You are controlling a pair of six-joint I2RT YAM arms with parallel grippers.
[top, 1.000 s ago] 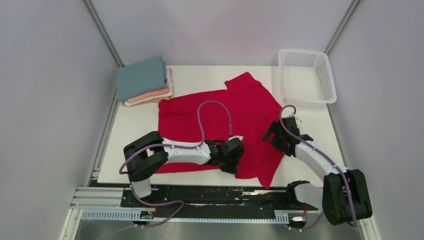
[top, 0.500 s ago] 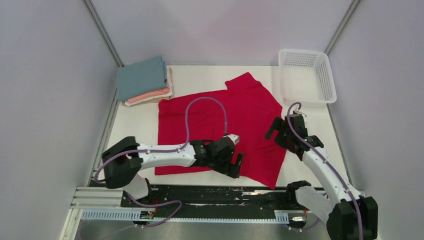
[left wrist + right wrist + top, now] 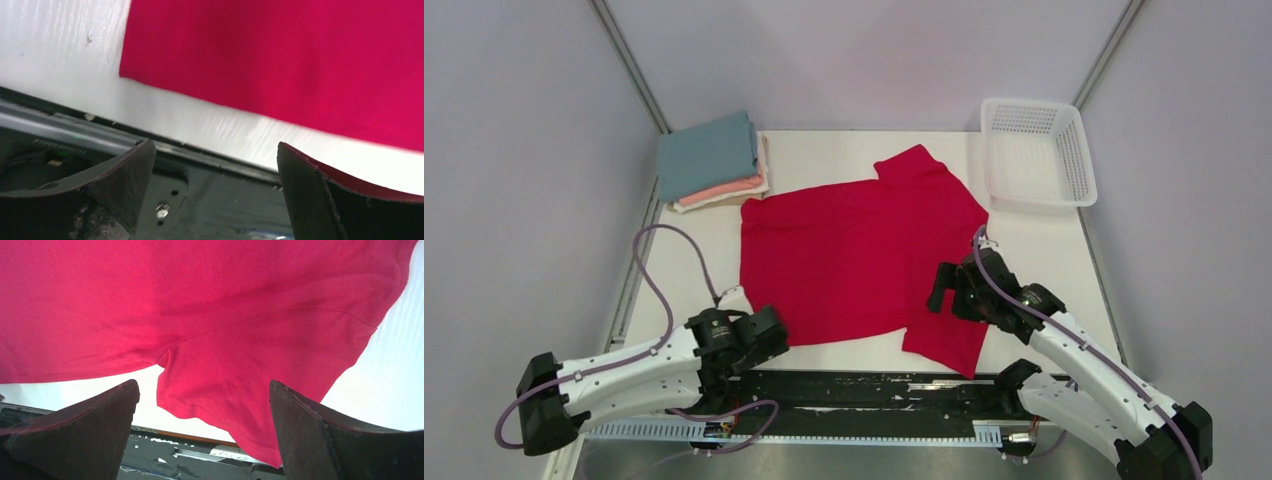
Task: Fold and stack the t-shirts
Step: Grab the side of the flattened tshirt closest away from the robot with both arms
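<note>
White tabletop [image 3: 699, 255] is filling the floor of this pale-walled booth, and I am looking down on it from above. At the far left corner a folded pile is sitting square: the teal-blue shirt [image 3: 707, 155] is lying on top, the salmon-pink shirt [image 3: 732, 187] is peeking out under it, and the cream shirt [image 3: 716, 201] is lying at the bottom.

Nearer to me, the left gripper [image 3: 769, 335] is hanging low over the table's near edge, just beside the near-left corner of the red t-shirt [image 3: 849, 255]. Its wrist camera is showing that corner [image 3: 150, 60] lying flat on the white surface, with the black rail [image 3: 210, 185] running under the gripper [image 3: 212, 150]. Its fingers [image 3: 120, 175] are standing wide apart with nothing between them.

The red t-shirt is lying spread out across the middle of the table, one sleeve pointing to the far side and one toward the near right.

The right gripper [image 3: 946, 288] is hovering over that near sleeve. From its wrist, the gripper [image 3: 202, 385] is gaping, its fingers [image 3: 85, 420] framing the sleeve hem and gripping nothing; whether they are touching the cloth I cannot tell.

At the far right corner a white mesh basket [image 3: 1074, 155] is sitting apart from the shirt.
</note>
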